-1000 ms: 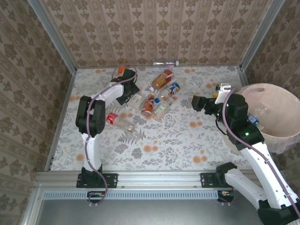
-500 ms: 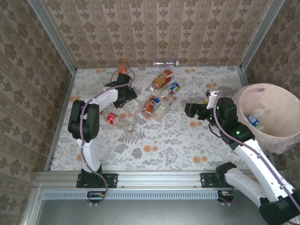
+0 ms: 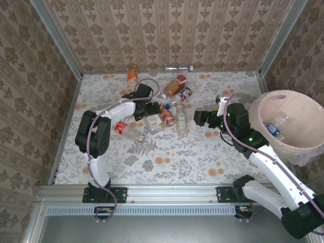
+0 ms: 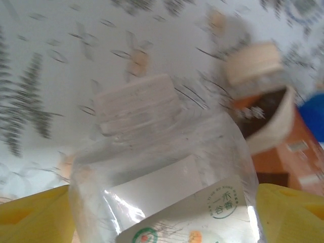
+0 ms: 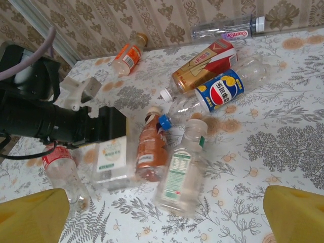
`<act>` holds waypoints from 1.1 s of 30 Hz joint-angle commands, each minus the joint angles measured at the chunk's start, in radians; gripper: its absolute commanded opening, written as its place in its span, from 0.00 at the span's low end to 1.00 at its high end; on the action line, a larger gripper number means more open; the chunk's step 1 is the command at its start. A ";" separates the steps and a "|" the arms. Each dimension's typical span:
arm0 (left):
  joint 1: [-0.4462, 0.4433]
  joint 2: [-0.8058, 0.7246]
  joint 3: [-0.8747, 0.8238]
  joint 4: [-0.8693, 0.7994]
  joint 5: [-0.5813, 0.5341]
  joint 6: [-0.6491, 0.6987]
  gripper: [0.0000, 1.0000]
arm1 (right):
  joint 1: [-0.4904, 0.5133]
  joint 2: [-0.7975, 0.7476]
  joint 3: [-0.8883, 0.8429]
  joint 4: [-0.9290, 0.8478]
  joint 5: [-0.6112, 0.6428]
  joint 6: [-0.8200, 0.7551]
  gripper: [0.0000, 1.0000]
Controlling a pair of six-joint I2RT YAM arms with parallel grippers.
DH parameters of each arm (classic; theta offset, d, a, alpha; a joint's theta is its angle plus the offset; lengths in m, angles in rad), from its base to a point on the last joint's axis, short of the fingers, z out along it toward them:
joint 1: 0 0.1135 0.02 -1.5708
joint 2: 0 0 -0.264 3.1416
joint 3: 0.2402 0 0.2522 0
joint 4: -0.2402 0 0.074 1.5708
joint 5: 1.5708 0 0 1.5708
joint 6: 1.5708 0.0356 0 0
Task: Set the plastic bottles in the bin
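Observation:
Several plastic bottles lie in a pile mid-table. My left gripper [image 3: 151, 112] [image 4: 162, 202] is shut on a clear white-labelled bottle [image 4: 167, 167] [image 5: 111, 157], white cap pointing away. Beside it lie a brown-orange bottle [image 5: 151, 147] [image 3: 166, 115] and a clear green-labelled bottle [image 5: 179, 174] [image 3: 180, 121]. My right gripper [image 3: 199, 119] [image 5: 164, 197] is open, just right of the pile, with nothing between its fingers. Further back are a blue-labelled bottle [image 5: 220, 90] and a red-and-gold one [image 5: 202, 63]. The pinkish bin [image 3: 298, 109] stands at the right with a bottle [image 3: 276, 126] inside.
A red-labelled bottle [image 3: 124, 129] lies left of the pile. An orange bottle [image 3: 132, 73] and a clear bottle [image 3: 179, 68] rest against the back wall. Patterned walls enclose the table on three sides. The near table strip is open floral cloth.
My left gripper has swung right and nearer with the white-labelled bottle, nudging the pile. My right gripper has moved left from beside the bin toward the pile.

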State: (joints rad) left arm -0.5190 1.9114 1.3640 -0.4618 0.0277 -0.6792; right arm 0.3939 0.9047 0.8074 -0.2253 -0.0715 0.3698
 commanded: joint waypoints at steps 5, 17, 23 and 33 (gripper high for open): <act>-0.095 0.041 0.079 -0.025 0.075 -0.025 0.89 | 0.018 0.044 -0.020 0.027 0.043 0.007 1.00; -0.162 -0.059 -0.025 0.000 0.202 -0.211 0.90 | 0.189 0.233 -0.081 0.123 0.180 0.144 1.00; -0.141 -0.241 -0.126 0.100 0.206 -0.212 0.93 | 0.316 0.366 -0.081 0.238 0.202 0.247 1.00; -0.002 -0.530 -0.256 0.034 0.020 -0.209 1.00 | 0.438 0.663 0.148 0.090 0.414 0.264 1.00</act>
State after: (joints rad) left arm -0.5323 1.4193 1.1500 -0.3817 0.1329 -0.8867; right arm 0.8185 1.5227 0.8822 -0.0837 0.2382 0.6037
